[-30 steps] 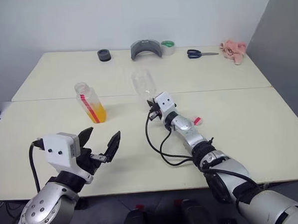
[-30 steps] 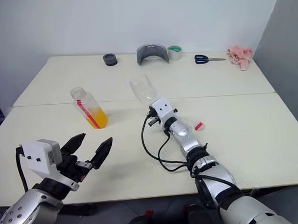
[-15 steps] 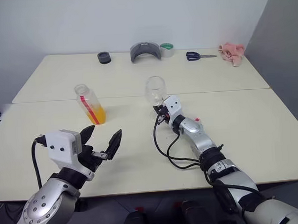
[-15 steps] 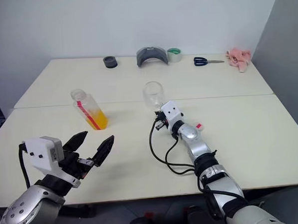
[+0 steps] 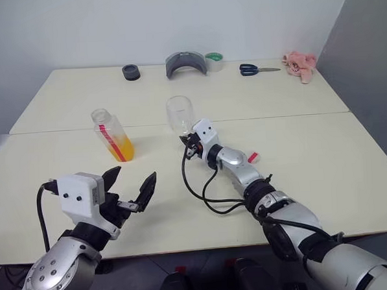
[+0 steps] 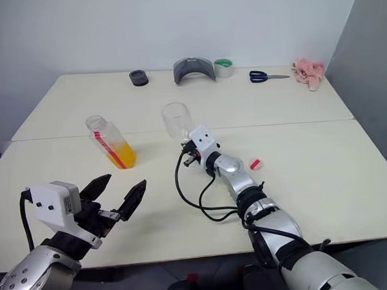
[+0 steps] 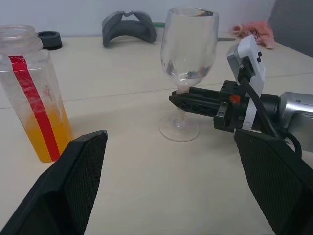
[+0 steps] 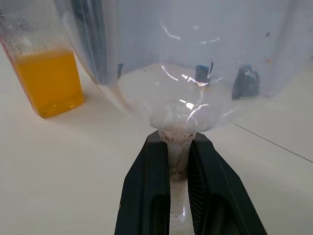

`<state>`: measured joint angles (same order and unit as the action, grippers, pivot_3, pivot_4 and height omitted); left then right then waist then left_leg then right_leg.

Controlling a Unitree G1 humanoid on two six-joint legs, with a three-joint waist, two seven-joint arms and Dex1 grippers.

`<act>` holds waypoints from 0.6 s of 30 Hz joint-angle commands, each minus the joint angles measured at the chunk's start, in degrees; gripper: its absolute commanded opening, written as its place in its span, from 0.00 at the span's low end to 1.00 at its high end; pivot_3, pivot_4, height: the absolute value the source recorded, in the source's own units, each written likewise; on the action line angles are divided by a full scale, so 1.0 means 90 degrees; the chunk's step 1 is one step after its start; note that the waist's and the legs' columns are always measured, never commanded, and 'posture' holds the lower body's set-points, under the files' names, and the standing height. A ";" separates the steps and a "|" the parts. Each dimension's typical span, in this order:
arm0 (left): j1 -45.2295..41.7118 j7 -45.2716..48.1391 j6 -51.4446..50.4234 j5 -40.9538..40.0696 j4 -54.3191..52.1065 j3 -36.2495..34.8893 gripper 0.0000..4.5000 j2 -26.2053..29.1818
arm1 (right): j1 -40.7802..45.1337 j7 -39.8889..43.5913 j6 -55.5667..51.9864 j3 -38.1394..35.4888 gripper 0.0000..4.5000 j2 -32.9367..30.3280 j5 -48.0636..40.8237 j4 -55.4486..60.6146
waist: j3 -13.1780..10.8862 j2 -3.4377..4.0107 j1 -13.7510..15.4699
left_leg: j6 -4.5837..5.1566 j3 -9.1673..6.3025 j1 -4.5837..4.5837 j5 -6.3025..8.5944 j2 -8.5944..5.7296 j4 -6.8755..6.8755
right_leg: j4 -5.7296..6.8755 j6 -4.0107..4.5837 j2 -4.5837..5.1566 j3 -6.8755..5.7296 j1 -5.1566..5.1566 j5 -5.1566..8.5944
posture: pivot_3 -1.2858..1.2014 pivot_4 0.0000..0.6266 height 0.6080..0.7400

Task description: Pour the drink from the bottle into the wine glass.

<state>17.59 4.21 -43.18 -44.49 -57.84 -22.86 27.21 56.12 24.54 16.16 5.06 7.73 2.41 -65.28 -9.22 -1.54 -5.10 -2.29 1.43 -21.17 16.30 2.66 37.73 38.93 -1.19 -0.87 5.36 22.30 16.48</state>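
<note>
My right gripper (image 8: 178, 196) is clenched on the stem of the wine glass (image 5: 179, 114), upright and empty, to the right of the bottle (image 5: 112, 133). My left gripper (image 5: 129, 185) hangs released nearer me. The drink (image 7: 45, 138) sits unpoured, bottle uncapped.

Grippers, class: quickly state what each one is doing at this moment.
Left gripper: open, holding nothing.
Right gripper: shut on the stem of the wine glass.
</note>
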 commanded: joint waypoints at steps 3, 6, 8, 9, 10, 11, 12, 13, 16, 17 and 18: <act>-0.0086 -0.0064 0.0135 -0.0056 -0.0183 -0.0026 1.00 0.0046 | 0.0183 -0.0017 0.0142 0.0047 0.12 0.0105 0.0154 -0.0215 | -0.0001 0.0001 0.0000 | 0.0000 -0.0004 0.0001 0.0000 0.0003 0.0000 | 0.0000 0.0000 -0.0001 -0.0003 0.0000 0.0000 | 0.52 0.24 1.00; -0.0140 -0.0073 0.0128 -0.0051 -0.0148 0.0014 1.00 0.0049 | 0.0168 0.0053 0.0163 0.0022 0.33 0.0087 0.0137 -0.0227 | -0.0001 0.0001 0.0001 | 0.0000 -0.0003 0.0000 0.0000 0.0003 0.0000 | 0.0001 0.0000 -0.0001 -0.0003 0.0000 0.0001 | 0.52 0.24 1.00; -0.0175 -0.0069 0.0126 -0.0045 -0.0117 0.0031 1.00 0.0050 | 0.0137 0.0129 0.0212 0.0025 0.48 0.0074 0.0130 -0.0203 | -0.0015 0.0001 0.0001 | 0.0000 -0.0004 -0.0001 0.0000 0.0003 0.0000 | 0.0000 0.0001 -0.0001 -0.0004 0.0000 0.0001 | 0.52 0.24 1.00; -0.0204 -0.0065 0.0122 -0.0040 -0.0098 0.0042 1.00 0.0054 | 0.0101 0.0176 0.0246 0.0028 0.56 0.0043 0.0128 -0.0181 | -0.0024 0.0000 0.0001 | 0.0000 -0.0004 -0.0001 0.0000 0.0003 0.0000 | 0.0000 0.0001 -0.0001 -0.0003 0.0001 0.0001 | 0.52 0.24 1.00; -0.0225 -0.0063 0.0118 -0.0037 -0.0085 0.0049 1.00 0.0056 | 0.0076 0.0207 0.0266 0.0030 0.63 0.0021 0.0125 -0.0167 | -0.0028 -0.0001 0.0002 | 0.0000 -0.0004 -0.0002 0.0000 0.0003 0.0000 | 0.0000 0.0001 -0.0001 -0.0004 0.0001 0.0001 | 0.52 0.24 1.00; -0.0246 -0.0061 0.0116 -0.0033 -0.0070 0.0048 1.00 0.0057 | 0.0045 0.0236 0.0282 0.0038 0.72 -0.0016 0.0133 -0.0149 | -0.0029 -0.0001 0.0002 | 0.0000 -0.0005 -0.0003 0.0000 0.0003 0.0000 | 0.0000 0.0001 -0.0001 -0.0005 0.0001 0.0001 | 0.52 0.24 1.00; -0.0260 -0.0060 0.0115 -0.0022 -0.0059 0.0057 1.00 0.0053 | 0.0006 0.0263 0.0299 0.0047 0.79 -0.0062 0.0146 -0.0130 | -0.0030 -0.0001 0.0002 | -0.0001 -0.0005 -0.0003 0.0000 0.0002 0.0000 | 0.0000 0.0001 -0.0001 -0.0005 0.0001 0.0001 | 0.52 0.24 1.00; -0.0267 -0.0057 0.0115 -0.0012 -0.0055 0.0066 1.00 0.0049 | -0.0026 0.0271 0.0311 0.0057 0.87 -0.0102 0.0163 -0.0113 | -0.0030 -0.0001 0.0002 | -0.0001 -0.0005 -0.0004 0.0001 0.0002 0.0000 | 0.0000 0.0001 -0.0001 -0.0005 0.0001 0.0001 | 0.52 0.24 1.00; -0.0265 -0.0049 0.0158 0.0108 -0.0011 0.0178 1.00 -0.0003 | -0.0251 0.0447 0.0388 0.0058 0.99 -0.0321 0.0135 0.0081 | -0.0033 -0.0001 0.0014 | -0.0008 -0.0006 -0.0007 0.0005 0.0001 0.0000 | -0.0002 0.0001 -0.0001 -0.0006 0.0001 0.0001 | 0.52 0.24 1.00; -0.0264 -0.0066 0.0180 0.0166 0.0016 0.0212 1.00 -0.0033 | -0.0343 0.0541 0.0379 0.0047 0.99 -0.0403 0.0096 0.0200 | -0.0037 -0.0003 0.0018 | -0.0009 -0.0008 -0.0010 0.0005 -0.0001 0.0000 | -0.0003 0.0001 0.0000 -0.0007 0.0002 0.0001 | 0.52 0.24 1.00; -0.0250 -0.0093 0.0211 0.0243 0.0058 0.0251 1.00 -0.0081 | -0.0513 0.0741 0.0358 0.0042 0.99 -0.0545 0.0030 0.0474 | -0.0038 -0.0003 0.0020 | -0.0009 -0.0009 -0.0013 0.0005 -0.0002 0.0000 | -0.0004 0.0000 0.0001 -0.0008 0.0002 0.0001 | 0.52 0.24 1.00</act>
<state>15.26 3.83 -43.09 -43.51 -57.28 -20.96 26.97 52.06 28.94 18.22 5.71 4.00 3.41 -65.36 -9.57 -1.57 -4.92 -2.38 1.35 -21.31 16.35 2.64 37.74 38.88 -1.19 -0.86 5.28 22.34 16.49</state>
